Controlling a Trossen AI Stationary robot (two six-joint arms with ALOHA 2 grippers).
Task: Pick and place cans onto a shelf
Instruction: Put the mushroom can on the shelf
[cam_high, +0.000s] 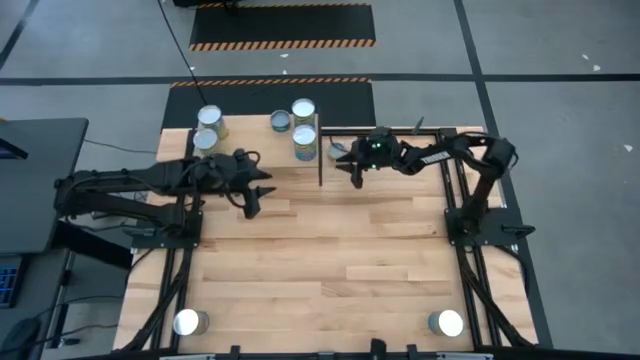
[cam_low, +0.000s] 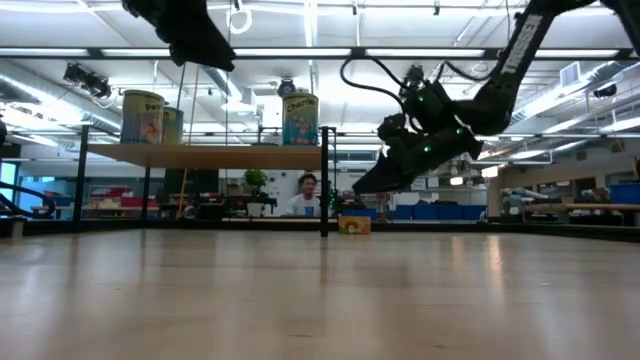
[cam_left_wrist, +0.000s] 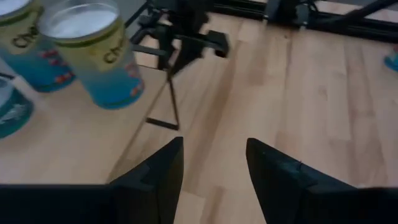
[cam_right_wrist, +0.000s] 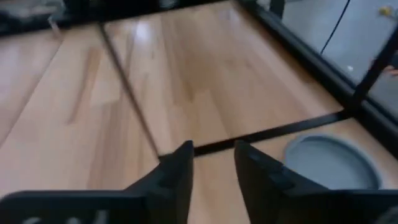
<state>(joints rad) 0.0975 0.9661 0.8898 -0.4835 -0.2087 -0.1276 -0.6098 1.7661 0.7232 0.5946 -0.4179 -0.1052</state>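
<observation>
The shelf (cam_high: 265, 155) stands at the table's far side, on thin black legs (cam_low: 325, 180). Several cans stand upright on it, among them two at its far left (cam_high: 210, 120) and two at its far right (cam_high: 303, 110) (cam_high: 305, 140); the low view shows them too (cam_low: 143, 117) (cam_low: 300, 118). One more can (cam_high: 338, 152) stands on the table just right of the shelf. My left gripper (cam_high: 252, 203) is open and empty above the shelf's near edge (cam_left_wrist: 214, 180). My right gripper (cam_high: 355, 172) is open and empty, in the air beside the lone can (cam_right_wrist: 329, 162).
Two shiny round objects sit at the table's near corners (cam_high: 190, 322) (cam_high: 447, 322). The middle and near part of the wooden tabletop (cam_high: 330, 260) is bare. A person (cam_low: 307, 195) sits in the room beyond the far edge.
</observation>
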